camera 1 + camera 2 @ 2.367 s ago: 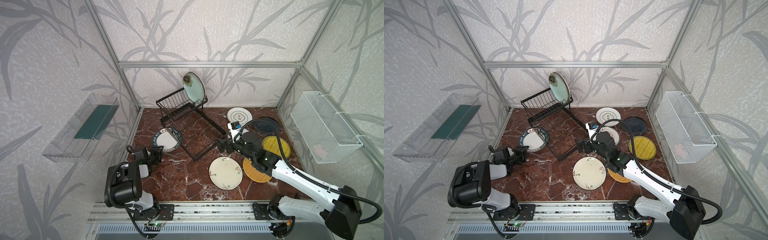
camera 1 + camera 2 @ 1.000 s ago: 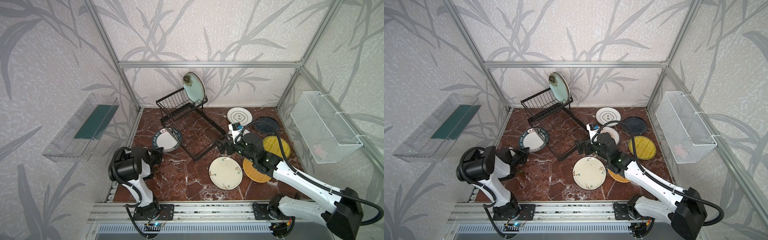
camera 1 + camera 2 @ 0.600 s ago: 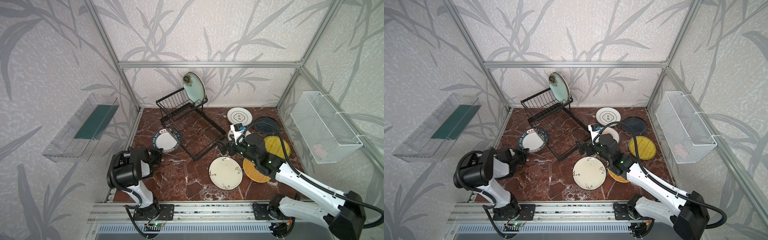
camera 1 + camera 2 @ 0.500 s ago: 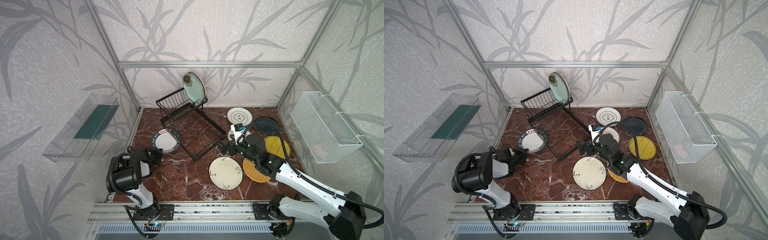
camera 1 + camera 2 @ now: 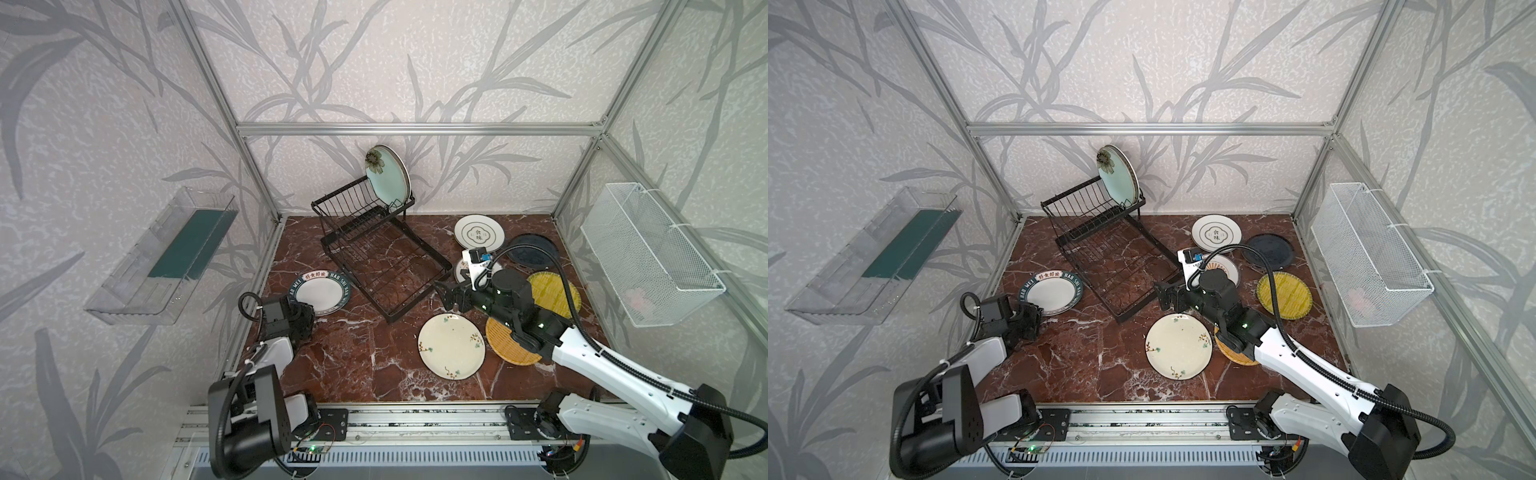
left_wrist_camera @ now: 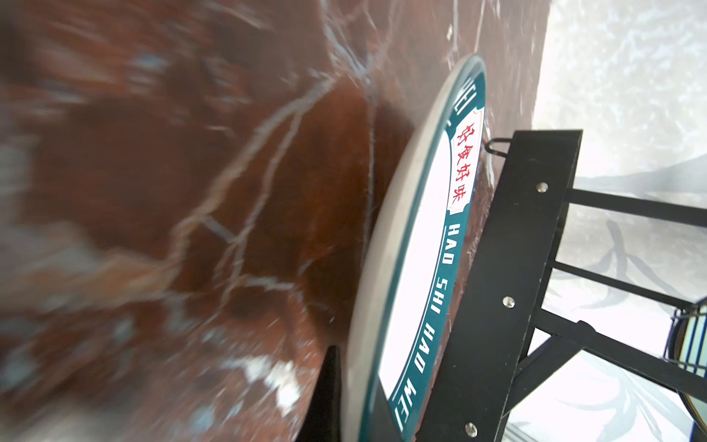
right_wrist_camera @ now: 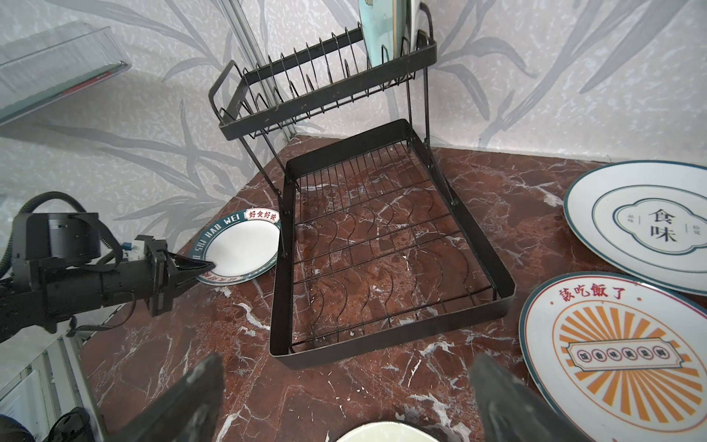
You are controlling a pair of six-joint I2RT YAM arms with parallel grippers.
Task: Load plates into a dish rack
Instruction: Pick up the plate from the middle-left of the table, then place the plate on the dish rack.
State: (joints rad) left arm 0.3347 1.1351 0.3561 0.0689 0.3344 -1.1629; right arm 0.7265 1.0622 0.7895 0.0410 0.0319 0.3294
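Both top views show a red-brown marble tabletop (image 5: 365, 365) inside a cage lined with leaf-patterned paper. The black wire dish rack (image 5: 395, 266) stands at the back with a pale green plate (image 5: 388, 180) upright in its upper basket. The teal-rimmed plate (image 5: 322, 293) lies just beside the rack's lower tray, on the left arm's side. The left gripper (image 5: 306, 312) meets the plate's near edge, and the rack is straight beyond it. The right gripper (image 5: 442, 296) hangs by the tray's near corner, well apart from this plate, so the left arm is the nearer one.

The left wrist view is blurred over the marble. It shows the teal-rimmed plate (image 6: 417, 248) edge-on: a white centre, a teal band lettered HAO SHI HAO WEI, and red characters. One dark finger (image 6: 329, 386) sits under the rim and another lies on top, so the pincer is clamped on the plate. The rack's black frame (image 6: 509, 287) is close behind.

From the right wrist, the left gripper (image 7: 204, 266) pinches that plate (image 7: 241, 248) at its rim. The right gripper (image 7: 348, 361) is spread wide and empty, facing the lower tray (image 7: 390, 346). An orange sunburst plate (image 7: 619, 348) lies flat nearby.
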